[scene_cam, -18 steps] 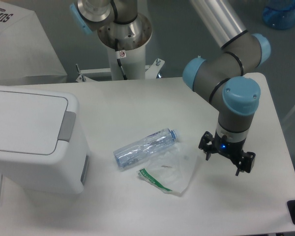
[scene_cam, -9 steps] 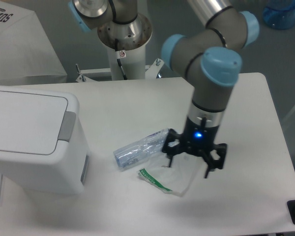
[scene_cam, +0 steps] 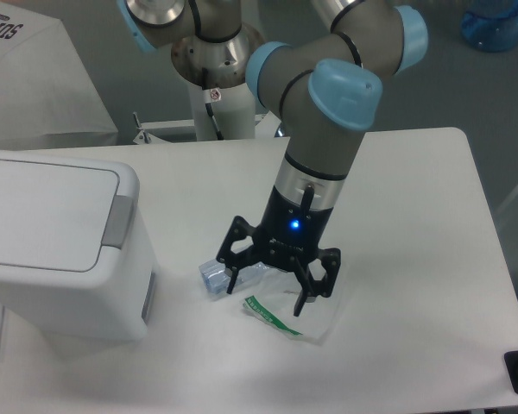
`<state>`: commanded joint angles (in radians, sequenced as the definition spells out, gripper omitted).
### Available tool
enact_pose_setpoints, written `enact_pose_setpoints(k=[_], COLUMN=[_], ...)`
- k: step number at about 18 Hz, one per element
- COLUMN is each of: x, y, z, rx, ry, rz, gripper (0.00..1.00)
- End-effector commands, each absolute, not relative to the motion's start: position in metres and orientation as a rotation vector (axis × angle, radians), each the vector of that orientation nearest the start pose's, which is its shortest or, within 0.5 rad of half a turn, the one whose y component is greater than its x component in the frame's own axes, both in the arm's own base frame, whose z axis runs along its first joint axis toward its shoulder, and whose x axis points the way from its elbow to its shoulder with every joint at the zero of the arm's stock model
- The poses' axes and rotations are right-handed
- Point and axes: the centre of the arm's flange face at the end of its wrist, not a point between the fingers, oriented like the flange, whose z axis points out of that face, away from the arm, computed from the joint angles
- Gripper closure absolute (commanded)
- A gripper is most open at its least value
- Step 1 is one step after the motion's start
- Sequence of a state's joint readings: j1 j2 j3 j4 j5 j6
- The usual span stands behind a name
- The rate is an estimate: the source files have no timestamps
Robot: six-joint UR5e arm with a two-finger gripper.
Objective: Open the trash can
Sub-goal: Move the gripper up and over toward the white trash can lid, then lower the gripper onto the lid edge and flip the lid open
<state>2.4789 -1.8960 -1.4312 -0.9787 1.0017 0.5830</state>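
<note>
- Fixed camera view: the trash can (scene_cam: 56,246) sits at the table's 9 o'clock edge, a white boxy bin with rounded corners. Its flat lid (scene_cam: 45,214) lies shut, and the grey latch (scene_cam: 117,221) shows on the side at the bin's 3 o'clock.
- The gripper (scene_cam: 275,285) hangs near the centre of the white table (scene_cam: 414,259), at about 3 o'clock from the bin and well apart from it. Its two black fingers (scene_cam: 234,256) are spread wide and hold nothing. A blue light glows on the wrist just above them.
- Under the gripper lies a clear plastic bottle (scene_cam: 214,274), mostly hidden by the fingers; only its end at 9 o'clock shows. No finger touches it.
- A clear plastic bag (scene_cam: 293,317) with a green strip lies flat just at 5 o'clock of the bottle, partly below the gripper.
- The arm's base column (scene_cam: 217,86) stands at 12 o'clock beyond the table.
</note>
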Motion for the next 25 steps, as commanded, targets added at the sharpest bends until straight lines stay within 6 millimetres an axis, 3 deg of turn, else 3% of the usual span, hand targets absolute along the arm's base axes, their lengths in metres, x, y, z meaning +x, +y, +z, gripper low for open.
enact_pose_setpoints(k=[7, 13, 15, 21, 25], x=[-0.382, -0.354, -0.336, -0.290, -0.281], y=[0.549, 0.554, 0.554, 0.517, 0.518], z=[0.473, 0.481, 0.480, 0.478, 0.478], rx=[-2.420, -2.410, -2.419, -2.435, -2.423], ry=[-0.269, -0.244, -0.226, -0.226, -0.212], rz=[-0.203, -0.239, -0.254, -0.270, -0.300], gripper=[0.00, 0.00, 0.00, 0.00, 0.00])
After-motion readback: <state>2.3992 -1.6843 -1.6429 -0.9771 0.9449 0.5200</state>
